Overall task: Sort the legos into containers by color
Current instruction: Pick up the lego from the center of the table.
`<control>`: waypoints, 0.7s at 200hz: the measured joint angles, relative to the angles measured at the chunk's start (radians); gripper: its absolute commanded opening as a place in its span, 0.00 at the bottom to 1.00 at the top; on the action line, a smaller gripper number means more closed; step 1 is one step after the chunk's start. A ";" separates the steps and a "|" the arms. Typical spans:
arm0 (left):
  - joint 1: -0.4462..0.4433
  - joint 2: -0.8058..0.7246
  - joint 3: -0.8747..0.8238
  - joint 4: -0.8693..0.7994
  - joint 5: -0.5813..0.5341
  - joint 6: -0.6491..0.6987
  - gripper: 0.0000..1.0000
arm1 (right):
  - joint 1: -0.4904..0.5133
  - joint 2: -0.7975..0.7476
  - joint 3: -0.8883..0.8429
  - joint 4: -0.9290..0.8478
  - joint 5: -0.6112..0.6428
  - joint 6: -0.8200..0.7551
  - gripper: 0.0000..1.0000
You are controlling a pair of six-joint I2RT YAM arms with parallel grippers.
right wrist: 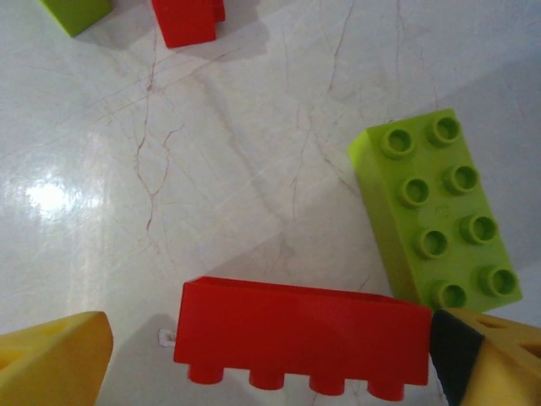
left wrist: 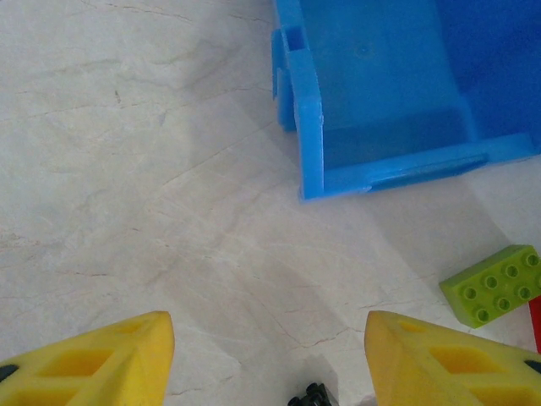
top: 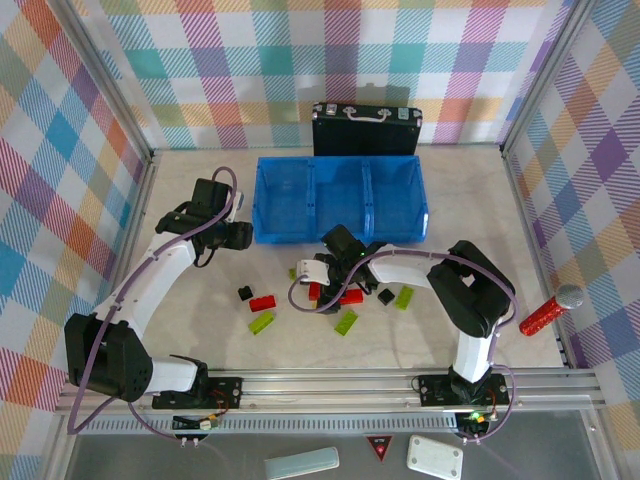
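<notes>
Legos point(top: 262, 303) lie scattered on the table point(top: 200, 330) before the bin point(top: 280, 235), my right gripper point(right wrist: 270, 355), jaws wide apart, astride a red brick point(right wrist: 296, 326) beside a green one point(right wrist: 435, 211), my left gripper point(left wrist: 270, 355), jaws apart, over bare table near the bin's corner.

Legos point(top: 346, 320) loose before your blue bin point(top: 285, 215)
You'll see lime-green, red and tiny black bricks scattered just short of its three-compartment front wall. One red brick point(right wrist: 300, 338) lies on its side, seemingly touching a studs-up lime brick point(right wrist: 435, 216).
</notes>
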State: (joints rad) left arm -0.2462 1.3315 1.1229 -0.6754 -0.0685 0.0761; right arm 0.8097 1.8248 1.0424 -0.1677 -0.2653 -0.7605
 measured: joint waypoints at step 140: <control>0.001 0.014 0.001 -0.003 0.027 0.000 0.63 | 0.000 0.000 -0.002 0.025 -0.013 0.081 0.73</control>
State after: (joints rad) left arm -0.2455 1.3457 1.1236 -0.6781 -0.0414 0.0761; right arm 0.8097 1.8248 1.0409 -0.1429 -0.2783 -0.6792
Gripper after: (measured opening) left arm 0.626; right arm 0.752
